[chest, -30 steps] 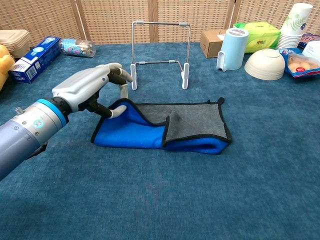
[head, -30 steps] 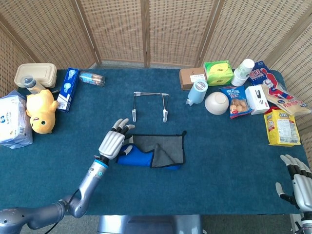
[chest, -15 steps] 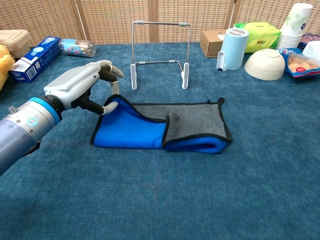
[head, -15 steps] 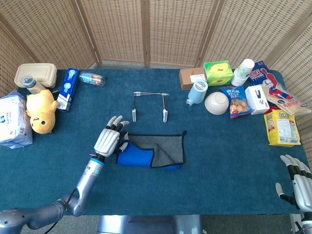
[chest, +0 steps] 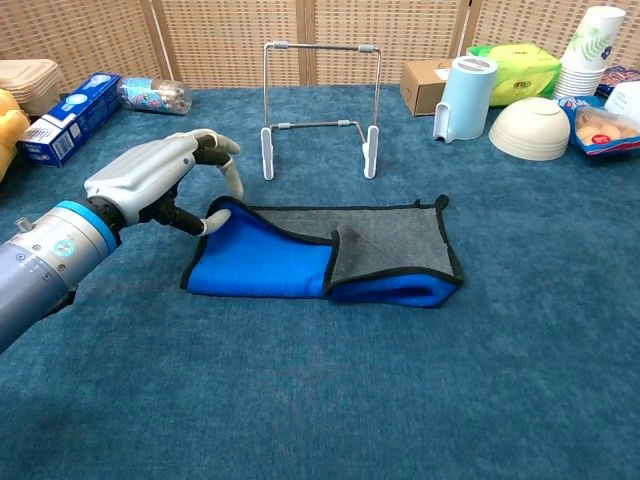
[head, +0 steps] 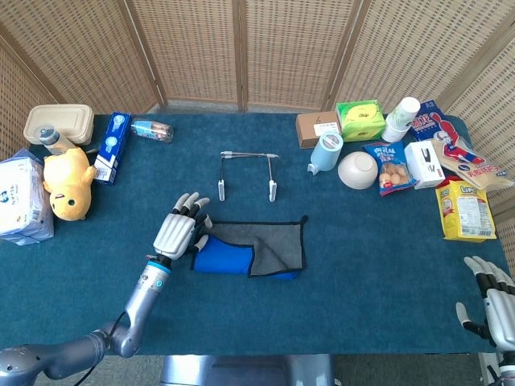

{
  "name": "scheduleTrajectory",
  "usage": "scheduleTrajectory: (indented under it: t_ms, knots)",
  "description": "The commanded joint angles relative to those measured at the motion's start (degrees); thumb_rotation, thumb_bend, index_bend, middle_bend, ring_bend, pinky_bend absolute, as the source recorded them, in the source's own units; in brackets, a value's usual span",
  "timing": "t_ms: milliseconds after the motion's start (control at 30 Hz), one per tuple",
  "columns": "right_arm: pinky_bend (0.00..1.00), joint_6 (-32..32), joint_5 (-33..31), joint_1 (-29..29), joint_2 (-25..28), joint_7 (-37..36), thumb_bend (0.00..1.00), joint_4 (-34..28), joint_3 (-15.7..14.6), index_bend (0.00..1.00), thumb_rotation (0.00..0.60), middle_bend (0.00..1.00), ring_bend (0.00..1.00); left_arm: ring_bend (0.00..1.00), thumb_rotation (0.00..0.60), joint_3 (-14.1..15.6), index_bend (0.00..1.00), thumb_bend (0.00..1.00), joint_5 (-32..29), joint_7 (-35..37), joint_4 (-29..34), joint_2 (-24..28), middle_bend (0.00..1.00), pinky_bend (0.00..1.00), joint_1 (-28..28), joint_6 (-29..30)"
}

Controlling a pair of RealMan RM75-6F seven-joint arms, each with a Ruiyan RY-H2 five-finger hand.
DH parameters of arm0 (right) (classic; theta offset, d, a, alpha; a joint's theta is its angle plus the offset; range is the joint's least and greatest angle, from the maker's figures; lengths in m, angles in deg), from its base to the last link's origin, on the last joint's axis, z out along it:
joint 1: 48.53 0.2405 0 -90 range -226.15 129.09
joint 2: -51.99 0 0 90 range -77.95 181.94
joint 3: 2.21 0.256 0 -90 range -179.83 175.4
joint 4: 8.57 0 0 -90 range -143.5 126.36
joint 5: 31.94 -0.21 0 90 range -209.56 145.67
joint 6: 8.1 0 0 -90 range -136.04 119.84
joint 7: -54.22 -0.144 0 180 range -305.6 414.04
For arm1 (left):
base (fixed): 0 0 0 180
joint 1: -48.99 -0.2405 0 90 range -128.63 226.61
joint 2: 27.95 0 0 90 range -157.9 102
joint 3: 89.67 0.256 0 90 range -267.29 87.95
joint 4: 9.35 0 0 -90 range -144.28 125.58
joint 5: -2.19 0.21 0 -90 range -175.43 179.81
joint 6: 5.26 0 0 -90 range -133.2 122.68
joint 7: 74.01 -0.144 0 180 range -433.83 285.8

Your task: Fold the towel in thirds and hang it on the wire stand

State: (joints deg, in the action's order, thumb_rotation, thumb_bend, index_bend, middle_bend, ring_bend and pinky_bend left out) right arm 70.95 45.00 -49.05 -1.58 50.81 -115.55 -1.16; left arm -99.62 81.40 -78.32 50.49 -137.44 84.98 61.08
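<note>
The towel (head: 249, 251) (chest: 300, 260), blue with a grey face and black trim, lies partly folded in the middle of the table, its right part doubled over. My left hand (head: 179, 232) (chest: 165, 175) is at the towel's far left corner and pinches that slightly raised corner between thumb and a finger. The wire stand (head: 248, 173) (chest: 320, 100) stands upright just behind the towel, with nothing on it. My right hand (head: 489, 301) hovers at the table's near right edge, fingers apart and holding nothing.
A yellow plush toy (head: 68, 181), a blue box (head: 113, 146), a bottle (head: 151, 129) and a lidded container (head: 56, 122) line the left side. A cardboard box (head: 316, 127), a blue jar (head: 326, 151), a white bowl (head: 357, 170) and snack packs crowd the back right.
My left hand has moved left and lower, drawing the towel's far left corner down and outward. The right hand has stayed put.
</note>
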Motion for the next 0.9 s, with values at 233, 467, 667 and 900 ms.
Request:
scheduleTrajectory:
  t_ms: [233,467,667,900]
  knots:
    - [0.07,0.05,-0.03,-0.11,0.06,0.08,0.41,-0.12,-0.07,0.06,0.600,0.07,0.00,0.00,0.600,-0.78,0.22,0.45,-0.02,-0.20,-0.73,-0.65,0.08,0.00,0.48,0.60]
    - [0.07,0.48,0.09,-0.40,0.28,0.04,0.41,-0.42,-0.13,0.06,0.600,0.07,0.00,0.00,0.600,-0.71,0.18,0.44,-0.31,-1.56,-1.41,-1.26,0.06,0.00,0.55,0.58]
    - [0.07,0.92,0.27,-0.76,0.52,0.00,0.41,-0.81,-0.29,0.06,0.600,0.07,0.00,0.00,0.600,-0.57,0.16,0.45,-0.38,-2.18,-1.31,-1.51,0.06,0.00,0.68,0.33]
    - [0.07,1.15,0.46,-0.91,0.70,-0.02,0.41,-1.05,-0.31,0.06,0.600,0.07,0.00,0.00,0.600,-0.63,0.14,0.46,0.35,-1.44,-0.59,-1.36,0.05,0.00,0.51,1.67]
